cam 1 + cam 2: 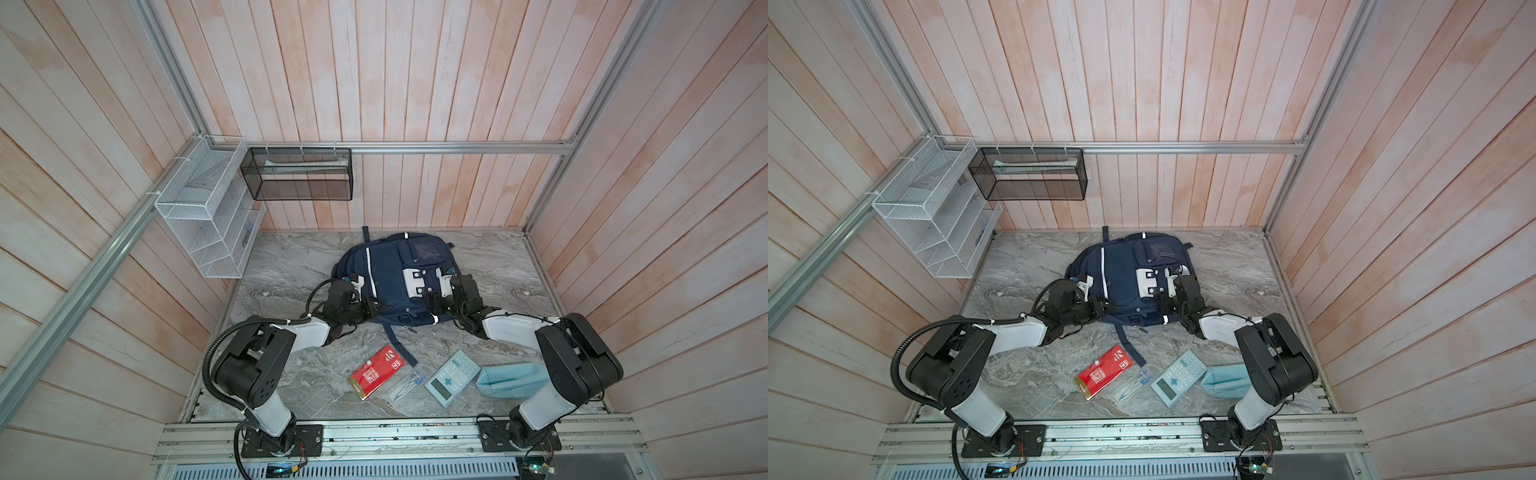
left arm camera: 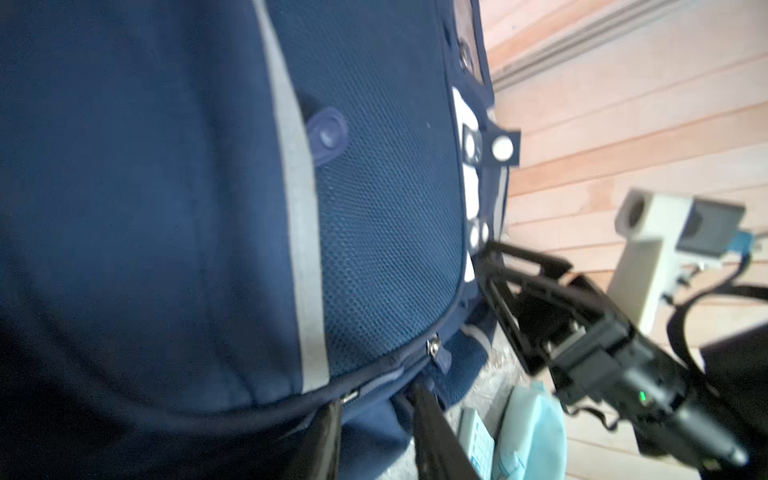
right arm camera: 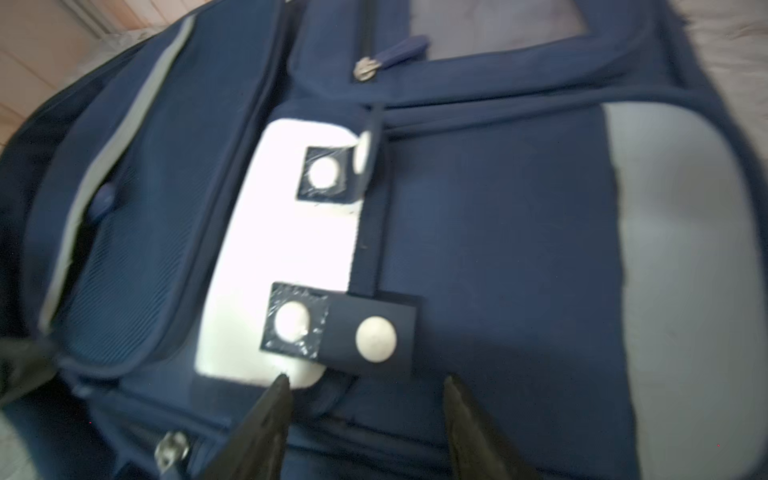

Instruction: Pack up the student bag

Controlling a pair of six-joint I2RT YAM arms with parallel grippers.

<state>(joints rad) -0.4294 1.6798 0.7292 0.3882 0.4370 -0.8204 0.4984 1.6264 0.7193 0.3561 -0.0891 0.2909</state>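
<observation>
The navy backpack [image 1: 386, 278] lies flat on the bench [image 1: 291, 374] by the back wall [image 1: 415, 187]. The right fingers [image 3: 266, 424] are spread near its white patch [image 3: 282, 232]; whether the left fingers [image 2: 432, 432] pinch it, I cannot tell.

Red packet [image 1: 377, 372], pens [image 1: 407, 384], calculator [image 1: 452, 378] and light-blue pouch [image 1: 509, 380] (partly hidden) lie in a row.

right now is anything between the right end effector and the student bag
Nothing visible does. In the right wrist view the right end effector hangs open right at the student bag, one fingertip at the edge of its white patch, only bag fabric showing in the gap.
</observation>
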